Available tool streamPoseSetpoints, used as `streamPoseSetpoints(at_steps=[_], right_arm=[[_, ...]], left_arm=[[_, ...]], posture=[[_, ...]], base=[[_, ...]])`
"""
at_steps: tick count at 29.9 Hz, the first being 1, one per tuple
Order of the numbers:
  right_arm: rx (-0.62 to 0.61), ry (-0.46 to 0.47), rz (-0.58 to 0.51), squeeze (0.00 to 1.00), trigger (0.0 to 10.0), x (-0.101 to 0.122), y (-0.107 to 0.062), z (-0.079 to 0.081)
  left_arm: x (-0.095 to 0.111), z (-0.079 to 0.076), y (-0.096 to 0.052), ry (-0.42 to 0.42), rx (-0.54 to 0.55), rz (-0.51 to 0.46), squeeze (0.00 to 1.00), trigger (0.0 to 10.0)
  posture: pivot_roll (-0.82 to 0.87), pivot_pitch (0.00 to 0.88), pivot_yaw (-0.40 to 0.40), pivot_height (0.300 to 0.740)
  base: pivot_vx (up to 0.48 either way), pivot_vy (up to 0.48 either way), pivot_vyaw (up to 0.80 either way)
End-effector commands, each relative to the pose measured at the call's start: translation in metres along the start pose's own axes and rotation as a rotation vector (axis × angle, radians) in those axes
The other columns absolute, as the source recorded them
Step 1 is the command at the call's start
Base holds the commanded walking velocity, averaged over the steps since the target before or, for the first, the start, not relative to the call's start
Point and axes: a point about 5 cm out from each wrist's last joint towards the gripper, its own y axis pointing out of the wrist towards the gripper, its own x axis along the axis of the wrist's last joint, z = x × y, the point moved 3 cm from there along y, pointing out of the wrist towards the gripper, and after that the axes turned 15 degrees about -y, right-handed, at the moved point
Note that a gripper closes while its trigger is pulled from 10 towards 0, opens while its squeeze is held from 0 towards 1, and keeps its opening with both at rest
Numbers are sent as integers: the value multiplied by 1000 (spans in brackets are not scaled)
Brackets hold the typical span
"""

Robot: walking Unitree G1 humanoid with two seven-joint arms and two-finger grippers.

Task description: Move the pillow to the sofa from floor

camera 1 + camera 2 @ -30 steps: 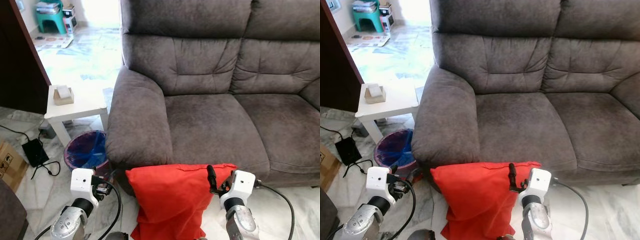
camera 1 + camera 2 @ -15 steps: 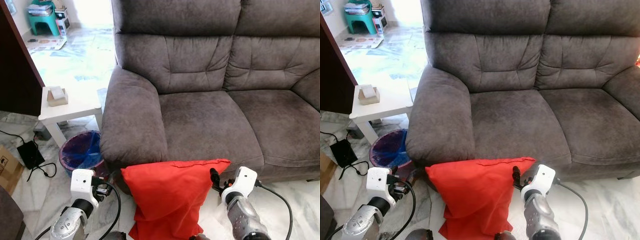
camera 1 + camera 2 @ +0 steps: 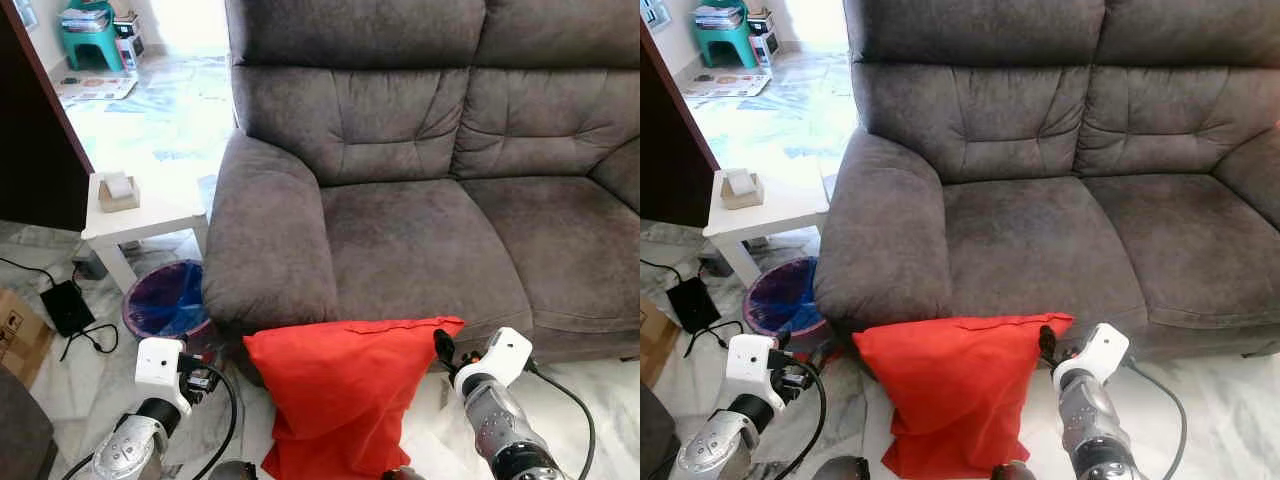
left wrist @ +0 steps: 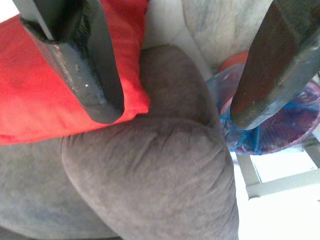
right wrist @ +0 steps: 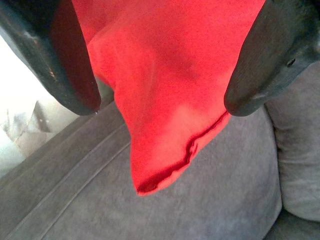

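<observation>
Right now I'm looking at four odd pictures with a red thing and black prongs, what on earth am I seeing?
It's a walking robot in a living room. Two pictures come from cameras in its head, looking down at a grey sofa. A red pillow stands on the floor, leaning against the sofa's front. The other two come from cameras on its wrists; the black prongs are its fingers. The right claw is open, with the pillow's corner between its fingers. The left claw is open too, holding nothing. Beside the sofa stand a white side table and a bin.
</observation>
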Motion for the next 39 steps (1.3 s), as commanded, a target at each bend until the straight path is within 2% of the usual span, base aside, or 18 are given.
streamPoseSetpoints(at_steps=[1,5,12,18,23,27,32,34,39], right_arm=[[-1,-15,36,0,10000,-6,0,3],[-10,-15,29,0,10000,-4,1,5],[-17,-25,-12,0,10000,9,4,11],[-11,-41,-48,0,10000,18,5,14],[-8,-41,-54,0,10000,19,6,15],[0,-32,-63,0,10000,21,6,16],[36,-15,-79,0,10000,23,6,22],[117,-6,-121,0,10000,28,6,36],[192,0,-156,0,10000,33,6,49]], left_arm=[[2,1,-4,0,-2,3,0,10000],[2,0,-7,1,-2,5,0,10000],[0,-1,-23,0,15,19,0,10000],[11,-3,-35,4,22,6,0,10000],[31,-5,-36,18,19,-36,0,10000],[56,-13,-35,31,-8,-86,0,10000],[70,-22,-36,36,-26,-109,0,10000],[82,-30,-37,43,-44,-133,0,10000],[94,-35,-40,48,-49,-148,0,10000]], posture=[[146,140,38,625],[160,149,42,625],[193,194,45,625],[228,249,56,625],[250,280,66,625],[277,319,84,625],[290,333,91,625],[309,346,95,625],[331,357,100,625]], base=[[0,0,0],[0,0,0],[0,0,0],[0,0,0],[0,0,0],[0,0,0],[0,0,0],[0,0,0],[0,0,0]])
